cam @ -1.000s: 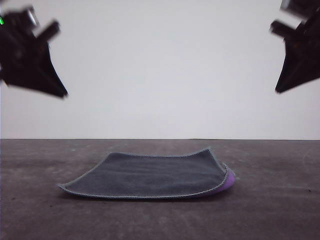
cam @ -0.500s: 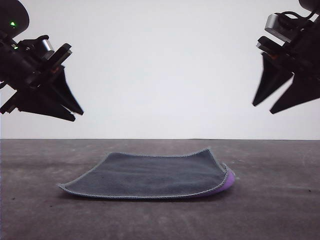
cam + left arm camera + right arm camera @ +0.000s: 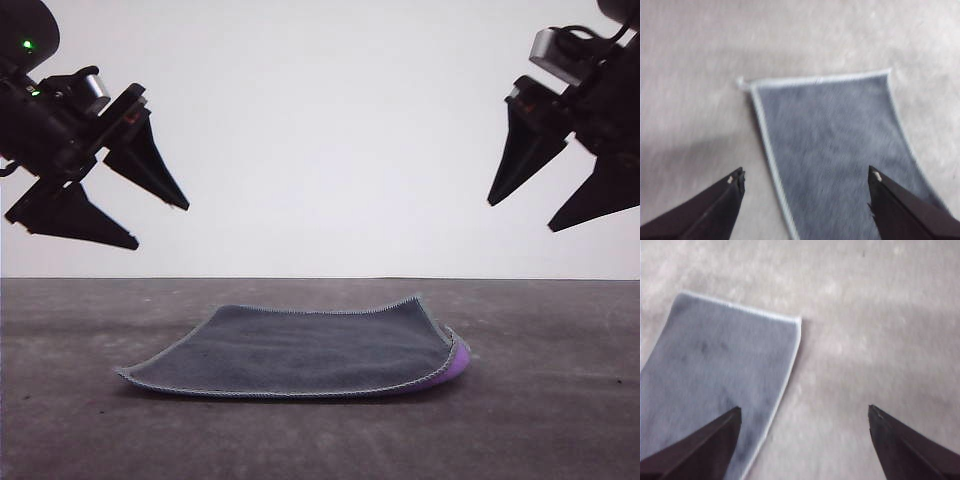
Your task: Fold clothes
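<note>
Both grippers' jaws now spread wider, left gripper point(image 3: 160, 226) and right gripper point(image 3: 520, 217) empty above cloth point(image 3: 300, 352), flat on table point(image 3: 560, 400).

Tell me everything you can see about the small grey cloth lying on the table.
The small square dark grey cloth looks soft and fleecy, with light grey stitched edging all round. It lies on the dark table, grey face up and not yet folded. It is not quite flat: the far right corner rises slightly, and the right edge curls up, showing the bright purple underside. Only the table touches it; the left gripper and right gripper hang open above, well apart from it.
</note>
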